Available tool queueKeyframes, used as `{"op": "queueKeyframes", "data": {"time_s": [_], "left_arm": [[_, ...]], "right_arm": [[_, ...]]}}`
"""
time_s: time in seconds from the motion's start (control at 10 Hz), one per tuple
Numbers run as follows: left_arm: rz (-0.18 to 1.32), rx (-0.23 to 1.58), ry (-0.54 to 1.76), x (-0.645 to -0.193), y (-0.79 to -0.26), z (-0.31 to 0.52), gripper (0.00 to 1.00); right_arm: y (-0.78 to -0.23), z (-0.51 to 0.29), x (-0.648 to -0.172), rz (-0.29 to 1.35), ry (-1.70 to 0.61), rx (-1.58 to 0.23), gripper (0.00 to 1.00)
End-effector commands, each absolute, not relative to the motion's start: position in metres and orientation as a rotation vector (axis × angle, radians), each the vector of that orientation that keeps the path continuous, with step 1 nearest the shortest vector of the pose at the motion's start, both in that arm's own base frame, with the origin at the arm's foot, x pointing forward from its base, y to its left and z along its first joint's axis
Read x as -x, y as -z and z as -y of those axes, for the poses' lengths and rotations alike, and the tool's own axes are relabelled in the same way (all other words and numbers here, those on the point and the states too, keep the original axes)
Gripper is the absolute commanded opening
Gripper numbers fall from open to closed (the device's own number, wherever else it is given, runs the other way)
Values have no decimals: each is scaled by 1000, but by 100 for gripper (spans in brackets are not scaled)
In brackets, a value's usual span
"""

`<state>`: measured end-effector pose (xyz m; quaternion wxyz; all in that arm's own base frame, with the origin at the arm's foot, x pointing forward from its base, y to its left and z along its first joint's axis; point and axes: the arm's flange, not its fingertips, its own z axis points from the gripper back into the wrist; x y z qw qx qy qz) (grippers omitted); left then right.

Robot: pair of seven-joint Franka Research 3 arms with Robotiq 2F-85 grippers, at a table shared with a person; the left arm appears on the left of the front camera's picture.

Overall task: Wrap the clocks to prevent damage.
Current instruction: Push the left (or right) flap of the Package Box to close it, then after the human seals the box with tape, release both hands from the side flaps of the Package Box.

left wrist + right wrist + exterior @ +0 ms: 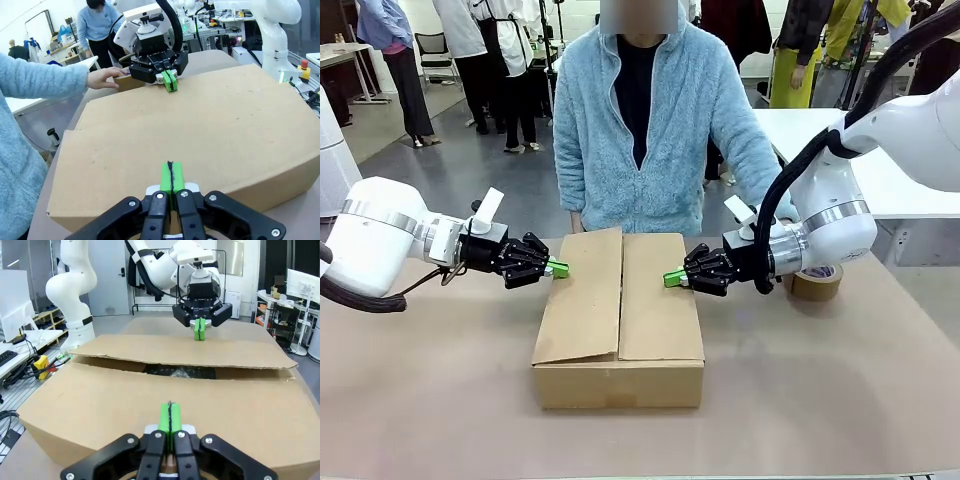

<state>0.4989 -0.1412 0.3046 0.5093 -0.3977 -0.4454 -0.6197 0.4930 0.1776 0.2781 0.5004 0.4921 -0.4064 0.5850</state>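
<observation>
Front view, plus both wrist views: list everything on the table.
cardboard box: one, brown, table centre, flaps folded down
clear wrap: count unclear, glimpsed through the flap gap
tape roll: one, brown, right of the box
table: one, tan, under everything
person's hand: one, light-blue sleeve, by the tape roll
left end effector: one, black with green pads, shut, at the box's left edge
right end effector: one, same colours, shut, over the right flap

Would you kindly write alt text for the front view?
A cardboard box sits mid-table, left flap slightly raised, with the left gripper and right gripper, both shut, at its flaps from either side. A person stands behind.
</observation>
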Motion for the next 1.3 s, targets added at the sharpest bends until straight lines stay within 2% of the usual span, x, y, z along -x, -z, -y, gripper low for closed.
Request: {"op": "queueKeyframes", "data": {"time_s": [0.0, 1.2], "left_arm": [[1067, 939, 1493, -500, -303, 143, 1], [1067, 939, 1493, -500, -303, 143, 1]], "right_arm": [[-274, -178, -493, 975, -1410, -1177, 1], [-274, -178, -493, 975, -1410, -1177, 1]]}}
